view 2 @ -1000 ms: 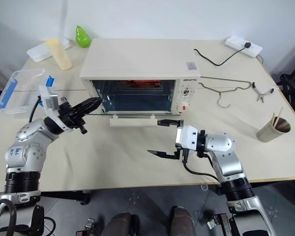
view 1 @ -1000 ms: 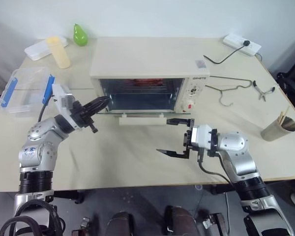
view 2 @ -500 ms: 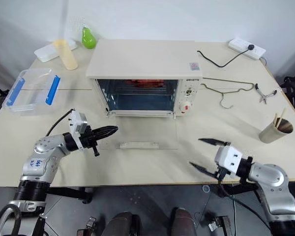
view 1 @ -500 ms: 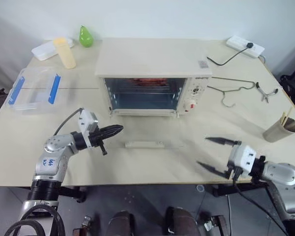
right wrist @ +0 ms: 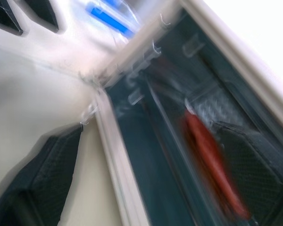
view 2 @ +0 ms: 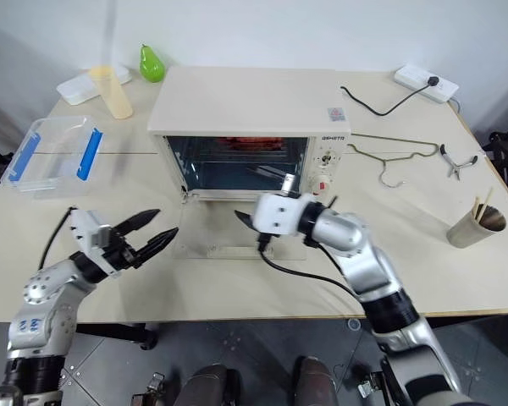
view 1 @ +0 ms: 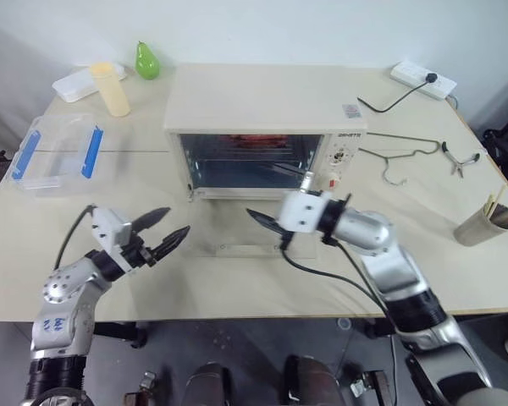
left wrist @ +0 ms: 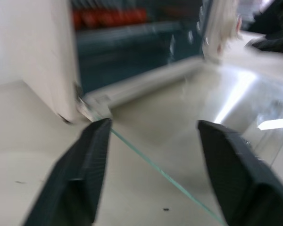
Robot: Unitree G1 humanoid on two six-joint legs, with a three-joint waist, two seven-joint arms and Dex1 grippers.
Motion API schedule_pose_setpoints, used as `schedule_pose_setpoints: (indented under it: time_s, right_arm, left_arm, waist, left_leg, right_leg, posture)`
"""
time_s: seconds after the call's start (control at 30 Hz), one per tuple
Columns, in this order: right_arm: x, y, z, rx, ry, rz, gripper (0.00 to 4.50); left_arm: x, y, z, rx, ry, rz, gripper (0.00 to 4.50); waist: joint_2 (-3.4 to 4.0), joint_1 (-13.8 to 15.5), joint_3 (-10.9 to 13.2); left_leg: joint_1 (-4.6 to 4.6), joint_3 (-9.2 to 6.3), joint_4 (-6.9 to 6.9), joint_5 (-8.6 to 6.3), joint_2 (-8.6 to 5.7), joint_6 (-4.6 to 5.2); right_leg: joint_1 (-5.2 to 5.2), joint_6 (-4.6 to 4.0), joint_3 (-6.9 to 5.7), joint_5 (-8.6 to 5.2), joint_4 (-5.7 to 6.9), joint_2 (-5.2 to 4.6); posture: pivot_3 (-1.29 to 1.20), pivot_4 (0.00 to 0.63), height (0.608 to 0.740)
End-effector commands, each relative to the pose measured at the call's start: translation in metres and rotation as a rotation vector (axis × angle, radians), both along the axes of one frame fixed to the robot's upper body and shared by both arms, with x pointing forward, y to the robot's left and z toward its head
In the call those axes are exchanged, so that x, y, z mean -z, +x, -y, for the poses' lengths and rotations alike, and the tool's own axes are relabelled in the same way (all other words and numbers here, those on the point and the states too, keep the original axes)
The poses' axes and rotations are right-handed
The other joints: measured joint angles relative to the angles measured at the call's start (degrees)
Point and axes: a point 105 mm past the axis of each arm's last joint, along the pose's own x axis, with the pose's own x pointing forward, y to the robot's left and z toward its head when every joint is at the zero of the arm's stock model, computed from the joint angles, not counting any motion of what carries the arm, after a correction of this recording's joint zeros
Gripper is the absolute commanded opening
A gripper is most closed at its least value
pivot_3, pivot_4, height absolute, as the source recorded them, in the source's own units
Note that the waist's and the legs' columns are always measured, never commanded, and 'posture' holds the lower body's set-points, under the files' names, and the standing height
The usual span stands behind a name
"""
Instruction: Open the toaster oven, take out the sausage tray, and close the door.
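Observation:
The cream toaster oven (view 1: 262, 97) stands mid-table. Its door (view 1: 229, 238) lies flat on the table, bar handle (view 1: 241, 250) toward me. Inside, at the back of the cavity, red sausages mark the sausage tray (view 1: 254, 138); they also show in the wrist views as the sausages (left wrist: 108, 16) and one sausage (right wrist: 207, 146). My right gripper (view 2: 267, 200) hangs open over the door, just before the oven mouth, holding nothing. My left gripper (view 1: 176, 222) is open and empty, left of the door's left edge.
A clear plastic box with blue clips (view 1: 55, 152) sits at the left, with a yellow cup (view 1: 110, 89), a green pear (view 1: 146, 61) and a white dish (view 1: 72, 85) behind. To the right are a wire hanger (view 1: 398, 156), pliers (view 1: 457, 156), a power strip (view 1: 422, 76) and a cup of sticks (view 1: 483, 222).
The door has dropped from half open to flat. My left gripper has opened and drawn back to the left. My right gripper swung out to the front right, then in to the oven mouth.

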Motion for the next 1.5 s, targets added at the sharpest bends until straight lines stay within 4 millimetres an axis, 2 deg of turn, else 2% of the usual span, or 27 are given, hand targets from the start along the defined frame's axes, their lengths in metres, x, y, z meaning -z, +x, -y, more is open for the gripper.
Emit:
schedule_pose_setpoints:
  time_s: [0.03,0.23,0.33,0.43,0.6,0.73,0.93,1.03,1.1,1.23,1.5]
  right_arm:
    - [-0.002,0.011,-0.020,0.043,-0.016,0.054,4.50]
    - [-0.010,0.045,-0.020,0.206,-0.038,0.144,4.50]
    - [-0.002,0.059,-0.018,0.268,-0.085,0.132,4.50]
    - [0.009,0.063,-0.022,0.259,-0.138,0.113,4.50]
    - [0.010,0.067,-0.024,0.272,-0.129,0.093,4.50]
    - [0.004,0.074,-0.021,0.319,-0.120,0.122,3.68]
    - [0.005,0.077,-0.020,0.340,-0.131,0.119,1.60]
    - [-0.002,0.078,-0.019,0.346,-0.123,0.142,0.51]
    - [-0.008,0.079,-0.018,0.349,-0.115,0.160,0.02]
    - [-0.014,0.078,-0.019,0.349,-0.107,0.177,0.02]
    - [-0.030,0.065,-0.030,0.257,-0.118,0.233,0.02]
  left_arm:
    - [-0.018,-0.013,-0.008,-0.054,-0.021,0.083,4.47]
    - [-0.020,-0.014,-0.009,-0.104,-0.038,0.094,4.47]
    - [-0.020,-0.013,-0.006,-0.101,-0.044,0.096,4.47]
    - [-0.021,-0.011,-0.004,-0.093,-0.046,0.098,4.47]
    - [-0.025,-0.003,0.000,-0.076,-0.040,0.109,4.47]
    - [-0.029,0.003,0.004,-0.045,-0.049,0.113,4.50]
    - [-0.032,0.008,0.006,-0.015,-0.044,0.116,4.50]
    - [-0.034,0.012,0.006,0.006,-0.047,0.117,4.50]
    - [-0.036,0.015,0.009,0.028,-0.050,0.115,4.50]
    - [-0.039,0.018,0.013,0.061,-0.049,0.112,4.50]
    - [-0.055,0.034,0.015,0.098,-0.055,0.146,4.50]
  waist:
    - [-0.01,0.14,0.00]
    - [-0.02,0.15,-0.01]
    - [-0.02,-0.41,-0.01]
    - [-0.02,-1.23,-0.01]
    - [-0.01,-1.62,-0.01]
    - [-0.01,-1.88,-0.01]
    - [-0.01,-2.46,-0.01]
    - [-0.01,-2.59,-0.01]
    - [-0.07,-2.63,-0.04]
    - [-0.07,-2.57,-0.04]
    - [-0.08,-2.64,-0.03]
  left_leg:
    - [-0.02,0.34,0.00,-0.02,0.20,-0.02]
    - [-0.08,-0.16,0.01,-0.03,-0.12,-0.02]
    - [-0.09,-0.17,-0.02,-0.03,-0.12,-0.02]
    - [-0.08,-0.16,-0.09,-0.02,-0.12,-0.03]
    - [-0.01,-0.18,-0.22,0.00,-0.10,-0.07]
    - [-0.01,-0.20,-0.24,0.00,-0.11,-0.07]
    - [-0.02,-0.24,-0.31,0.00,-0.11,-0.07]
    - [-0.02,-0.25,-0.32,0.01,-0.11,-0.08]
    - [-0.01,-0.24,-0.32,0.01,-0.11,-0.08]
    - [-0.02,-0.25,-0.32,0.01,-0.11,-0.09]
    - [-0.05,-0.25,-0.36,0.01,-0.13,-0.09]
  right_leg:
    - [-0.15,-0.03,0.15,-0.02,0.01,0.02]
    - [-0.01,-0.04,-0.01,-0.02,0.01,0.02]
    - [0.00,-0.04,-0.04,-0.02,0.00,0.02]
    - [0.00,-0.04,-0.10,-0.02,0.01,0.02]
    - [0.00,-0.04,-0.14,-0.02,0.01,0.04]
    - [0.01,-0.04,-0.13,-0.02,0.01,0.04]
    - [0.00,-0.04,-0.15,-0.02,-0.01,0.04]
    - [0.00,-0.04,-0.17,-0.02,-0.01,0.04]
    - [0.01,-0.04,-0.17,-0.02,-0.01,0.05]
    - [0.01,-0.04,-0.17,-0.02,-0.01,0.05]
    - [0.01,-0.03,-0.19,-0.02,-0.05,0.06]
  posture:
    - [0.00,0.150,0.740]
    - [0.00,0.150,0.740]
    - [0.00,0.150,0.740]
    - [0.00,0.150,0.740]
    - [0.00,0.150,0.740]
    - [0.00,0.150,0.740]
    - [0.00,0.150,0.740]
    - [0.00,0.150,0.740]
    - [0.00,0.150,0.740]
    - [0.00,0.150,0.740]
    - [0.00,0.150,0.740]
